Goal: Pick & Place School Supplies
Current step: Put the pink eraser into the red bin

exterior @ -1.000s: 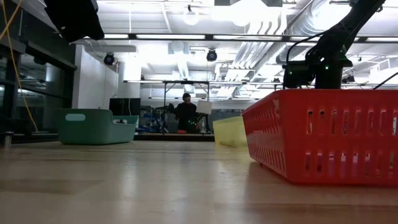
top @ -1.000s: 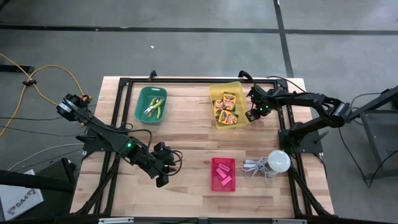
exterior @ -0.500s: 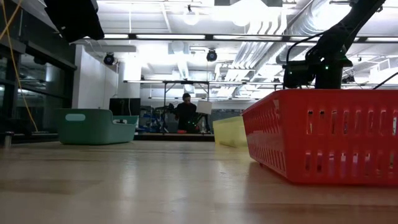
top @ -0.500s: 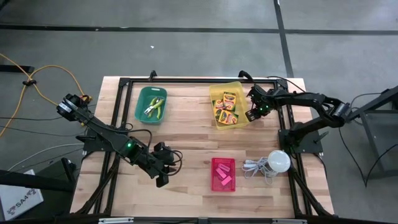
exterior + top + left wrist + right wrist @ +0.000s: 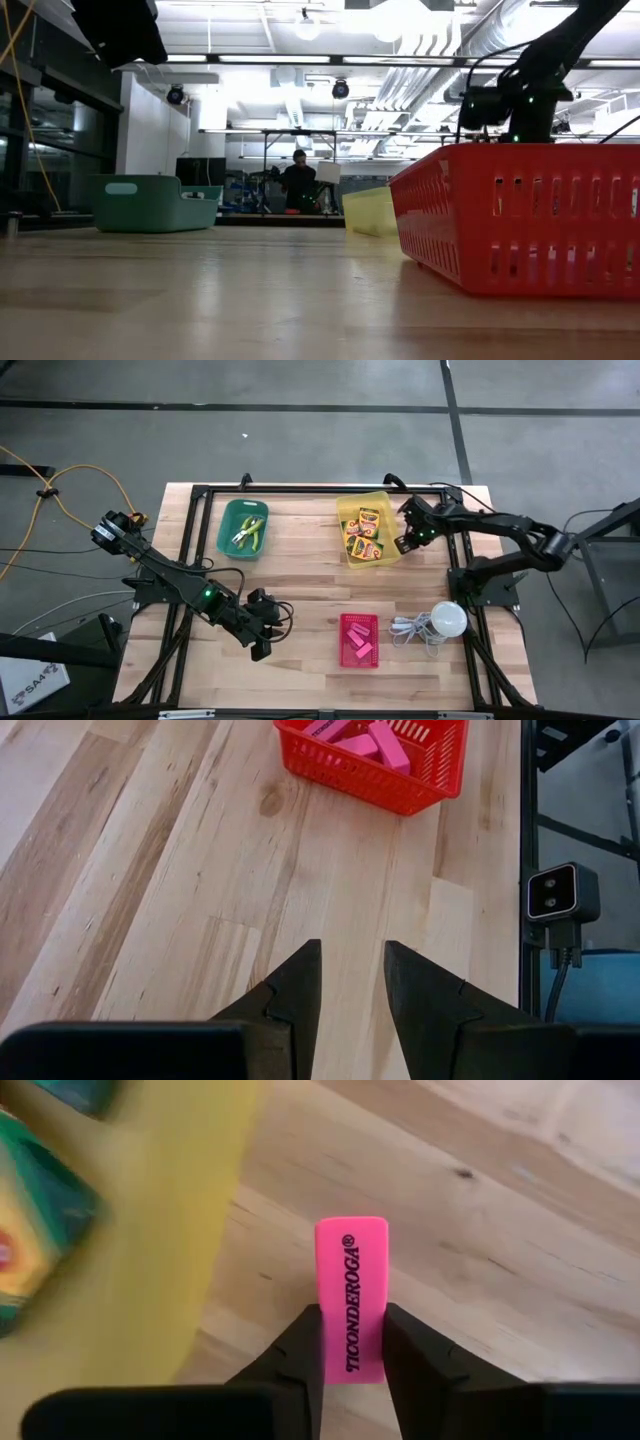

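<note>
we see the right end effector [image 5: 351, 1342] clamped on a pink eraser [image 5: 352, 1299], its two fingers pressing the eraser's long sides, with the printed face turned to the wrist camera. it hangs above bare wood just beside the yellow bin [image 5: 368, 528], near the far right corner of the worktop [image 5: 300, 580]. the yellow bin holds several crayon boxes [image 5: 365, 532]. a red basket [image 5: 359, 640] near the front edge of the worktop, right of centre, holds more pink erasers [image 5: 360, 734]. a green bin [image 5: 243, 528] sits toward the far left corner, with yellow-green tools inside. a white bulb with a coiled cord [image 5: 446, 619] lies near the right edge. the left end effector [image 5: 352, 992] hangs still well above the front left part of the worktop, its fingers parted a little and holding nothing.
</note>
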`<state>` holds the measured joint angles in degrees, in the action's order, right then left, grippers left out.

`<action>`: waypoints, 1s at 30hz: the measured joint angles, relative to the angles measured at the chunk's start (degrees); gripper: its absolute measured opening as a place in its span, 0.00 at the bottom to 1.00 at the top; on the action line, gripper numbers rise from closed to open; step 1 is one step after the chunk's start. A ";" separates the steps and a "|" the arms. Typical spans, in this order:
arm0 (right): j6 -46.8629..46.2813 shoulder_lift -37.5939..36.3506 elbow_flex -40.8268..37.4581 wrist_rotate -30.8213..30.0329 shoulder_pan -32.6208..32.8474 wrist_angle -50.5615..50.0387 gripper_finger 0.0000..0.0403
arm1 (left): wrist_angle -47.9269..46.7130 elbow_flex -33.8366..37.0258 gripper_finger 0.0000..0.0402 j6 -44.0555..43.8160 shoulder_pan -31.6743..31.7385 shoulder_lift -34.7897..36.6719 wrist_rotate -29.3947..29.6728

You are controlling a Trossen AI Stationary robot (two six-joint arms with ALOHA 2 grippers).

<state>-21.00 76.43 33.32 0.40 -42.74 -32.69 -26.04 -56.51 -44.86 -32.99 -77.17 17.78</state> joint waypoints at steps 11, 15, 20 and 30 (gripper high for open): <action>-2.35 -13.07 0.15 -1.56 0.00 -6.54 0.19 | 0.00 0.00 0.27 -0.15 0.00 0.00 0.00; -3.30 -18.25 0.18 -1.01 0.00 -7.21 0.19 | 0.00 0.00 0.27 -0.15 -0.02 0.00 0.00; -5.06 -24.07 0.22 1.56 1.36 -7.40 0.19 | 0.00 0.00 0.27 -0.15 -0.01 0.00 -0.02; -10.53 -31.33 0.26 4.65 10.37 -5.66 0.19 | 0.02 0.00 0.27 -0.13 -0.02 0.00 0.00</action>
<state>-31.53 45.09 33.58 5.05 -32.38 -38.35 -26.02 -56.51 -44.99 -33.01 -77.17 17.78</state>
